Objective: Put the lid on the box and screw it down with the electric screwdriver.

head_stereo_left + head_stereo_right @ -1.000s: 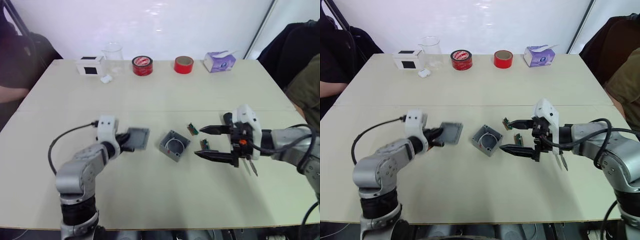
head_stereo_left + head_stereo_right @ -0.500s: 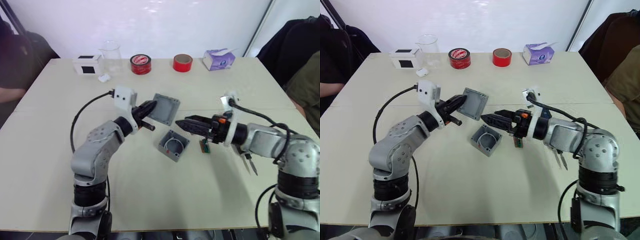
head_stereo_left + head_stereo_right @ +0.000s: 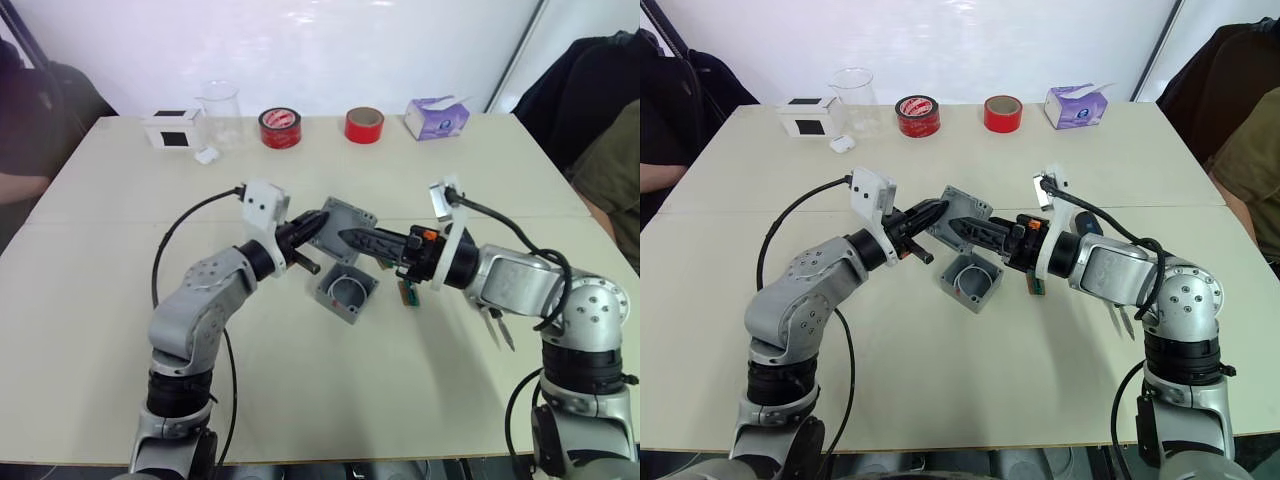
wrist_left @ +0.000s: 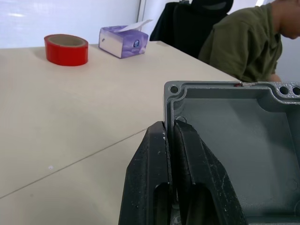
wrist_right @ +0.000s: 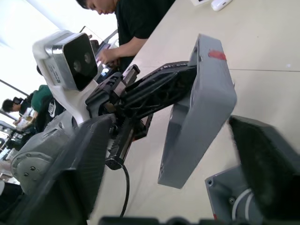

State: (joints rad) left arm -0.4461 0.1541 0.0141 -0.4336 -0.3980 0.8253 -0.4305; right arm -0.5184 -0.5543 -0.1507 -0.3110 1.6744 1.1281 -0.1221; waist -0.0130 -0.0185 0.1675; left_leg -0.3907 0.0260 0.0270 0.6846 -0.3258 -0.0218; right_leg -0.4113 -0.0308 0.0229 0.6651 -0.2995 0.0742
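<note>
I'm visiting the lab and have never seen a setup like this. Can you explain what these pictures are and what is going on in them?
This is a two-armed humanoid robot; each arm ends in a pincer of two black fingers. Two pictures come from cameras in its head, looking down over a beige table. The other two come from small cameras on its wrists, looking along the fingers.

The left pincer is shut on the rim of the lid, a grey square piece held up in the air and tilted. The right pincer is open, its fingers on either side of that lid. Just below, on the table, stands the box, open at the top.

Along the far edge are a white box, a clear beaker, two rolls of red tape and a tissue box. People sit around the table.
</note>
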